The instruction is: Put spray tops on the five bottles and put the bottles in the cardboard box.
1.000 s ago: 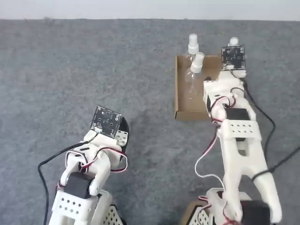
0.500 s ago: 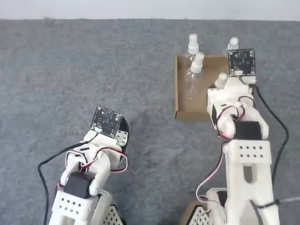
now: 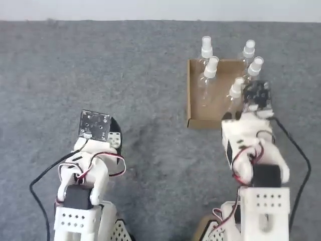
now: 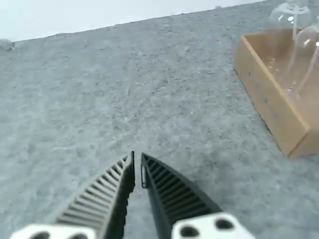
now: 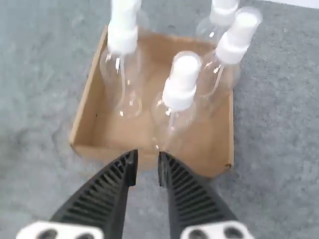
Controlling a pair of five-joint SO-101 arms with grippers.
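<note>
Your right arm (image 3: 251, 145) has pulled back from over the box (image 3: 189, 90), so now you can see all five bottles (image 3: 235, 88) with their white tops (image 3: 206, 46) standing close together, and the right end effector (image 5: 146, 162) hangs just before the box's near wall, open only a crack, holding nothing. Your left arm (image 3: 83, 170) has slid left, well away from the box, and the left end effector (image 4: 137, 162) is over the grey surface (image 3: 100, 60), pinched shut and empty. The two far bottles stand in the box, and the right arm hides the box's near right corner.
</note>
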